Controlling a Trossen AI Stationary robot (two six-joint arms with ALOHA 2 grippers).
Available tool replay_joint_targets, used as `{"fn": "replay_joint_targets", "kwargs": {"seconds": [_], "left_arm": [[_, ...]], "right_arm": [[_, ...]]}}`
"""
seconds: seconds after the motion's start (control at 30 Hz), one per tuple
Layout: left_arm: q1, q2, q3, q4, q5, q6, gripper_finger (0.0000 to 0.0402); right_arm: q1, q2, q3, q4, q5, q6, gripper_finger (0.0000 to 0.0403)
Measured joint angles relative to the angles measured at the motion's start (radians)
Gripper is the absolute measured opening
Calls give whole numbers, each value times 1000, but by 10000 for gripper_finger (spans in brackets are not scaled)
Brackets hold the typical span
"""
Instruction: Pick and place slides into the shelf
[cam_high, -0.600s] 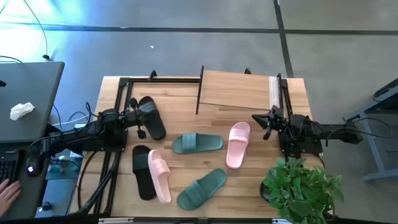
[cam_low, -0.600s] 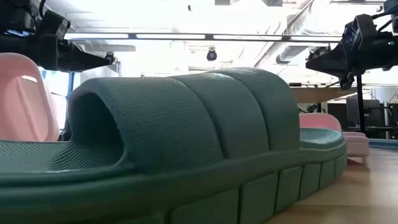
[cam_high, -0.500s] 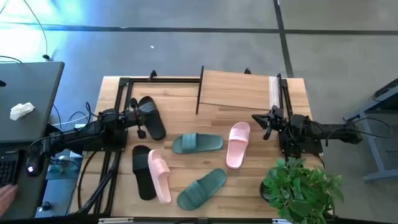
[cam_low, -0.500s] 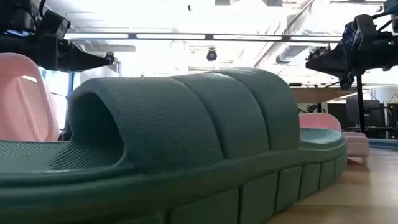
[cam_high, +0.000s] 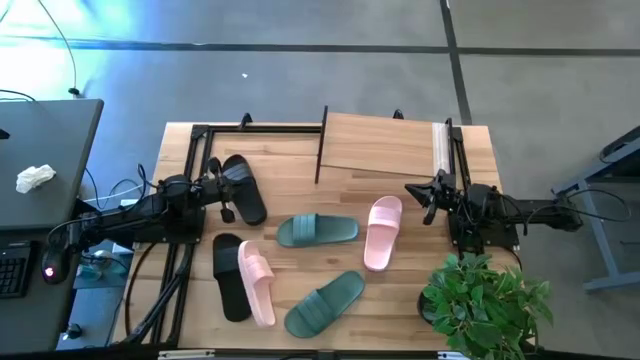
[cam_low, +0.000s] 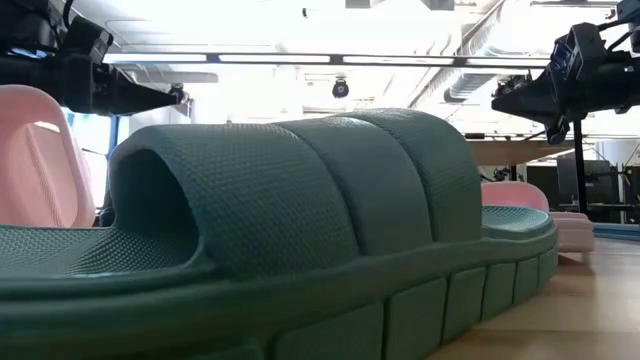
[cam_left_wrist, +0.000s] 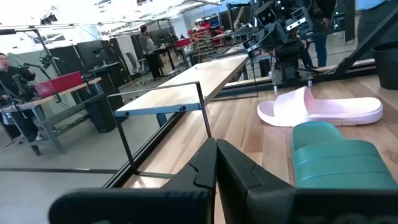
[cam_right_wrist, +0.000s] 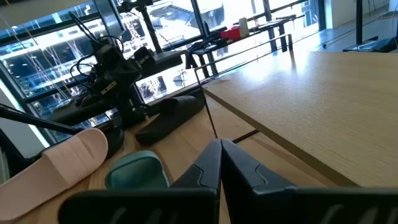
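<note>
A leafy green potted plant (cam_high: 487, 298) stands at one corner of the butcher-block tabletop (cam_high: 290, 160). Beside the table, a dark grey desk (cam_high: 50, 150) carries a crumpled white thing (cam_high: 35, 179), perhaps a cloth or tissue. Grey floor (cam_high: 300, 70) lies beyond.

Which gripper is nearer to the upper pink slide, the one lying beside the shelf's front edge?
Right. The right gripper sits just right of that pink slide; the left gripper is across the table, beside a black slide.
</note>
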Motion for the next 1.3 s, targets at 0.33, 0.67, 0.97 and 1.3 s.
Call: {"fn": "replay_joint_targets", "kwargs": {"seconds": [0.33,0.67,0.97,1.3], "left_arm": [[0,0,0,0,0,0,1],[0,0,0,0,0,0,1],[0,0,0,0,0,0,1],[0,0,0,0,3,-39,1]], "right_arm": [[0,0,0,0,0,0,0],[0,0,0,0,0,0,0],[0,0,0,0,0,0,0],[0,0,0,0,0,0,0]]}}
